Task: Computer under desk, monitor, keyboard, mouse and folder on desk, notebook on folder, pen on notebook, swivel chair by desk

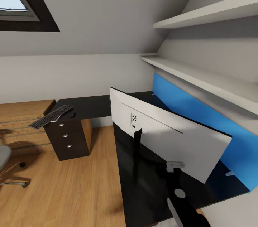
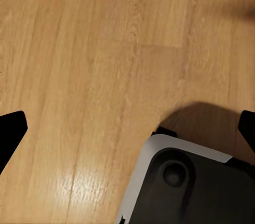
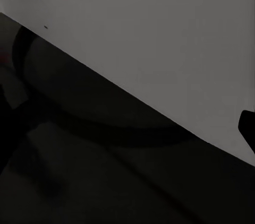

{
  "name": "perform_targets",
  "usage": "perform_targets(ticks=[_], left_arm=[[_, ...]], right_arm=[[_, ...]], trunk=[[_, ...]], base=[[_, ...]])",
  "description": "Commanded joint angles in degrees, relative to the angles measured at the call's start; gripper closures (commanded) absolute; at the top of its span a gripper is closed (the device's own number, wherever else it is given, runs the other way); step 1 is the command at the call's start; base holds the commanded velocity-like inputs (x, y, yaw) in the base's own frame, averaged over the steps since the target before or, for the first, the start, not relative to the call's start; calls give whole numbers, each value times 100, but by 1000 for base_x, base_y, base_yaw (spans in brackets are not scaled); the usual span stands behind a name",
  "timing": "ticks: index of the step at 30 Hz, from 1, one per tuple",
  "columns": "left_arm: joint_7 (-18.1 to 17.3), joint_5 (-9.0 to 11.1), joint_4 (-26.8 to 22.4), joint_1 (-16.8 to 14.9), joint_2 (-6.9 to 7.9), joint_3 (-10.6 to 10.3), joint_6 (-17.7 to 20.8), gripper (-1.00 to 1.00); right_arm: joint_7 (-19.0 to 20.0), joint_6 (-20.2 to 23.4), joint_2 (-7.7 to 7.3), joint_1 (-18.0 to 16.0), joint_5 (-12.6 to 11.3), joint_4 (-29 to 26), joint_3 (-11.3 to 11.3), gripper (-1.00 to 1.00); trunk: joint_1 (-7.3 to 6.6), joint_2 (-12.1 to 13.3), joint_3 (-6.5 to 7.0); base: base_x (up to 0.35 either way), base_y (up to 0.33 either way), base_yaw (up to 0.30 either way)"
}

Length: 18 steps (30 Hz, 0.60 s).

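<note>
At the far left of the head view we see the swivel chair (image 1: 6, 164) cut off, only part of its seat and chrome base showing, well apart from the desk (image 1: 95, 107). One keyboard (image 1: 51, 116) lies tilted on the desk's drawer unit (image 1: 68, 137), which has three silver knobs, one end overhanging the corner. One monitor (image 1: 168, 137) stands on the desk with its white back toward us, just in front of the blue wall panel (image 1: 200, 119). Two shelves (image 1: 200, 73) run above. Open wood floor (image 1: 71, 191) lies left of the desk. Our left gripper (image 2: 127, 128) hangs spread above floor; our right gripper (image 3: 247, 126) is too cropped to judge.
</note>
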Motion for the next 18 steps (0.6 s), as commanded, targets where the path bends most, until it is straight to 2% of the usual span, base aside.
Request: perform_targets(ticks=[1,7,18], left_arm=[[13,-8,5,-4,0,13,-22,-100],[34,-2,6,-4,6,20,-24,-100],[35,-15,6,-4,-4,14,-41,-100]], right_arm=[[-60,25,8,-5,-16,-5,24,-100],[-77,2,-28,-5,-9,0,12,-100],[-84,-33,-41,-37,4,330,-32,-100]], trunk=[[3,-12,-13],[3,-12,-13],[3,-12,-13]], base=[[0,0,0],[0,0,0],[0,0,0]])
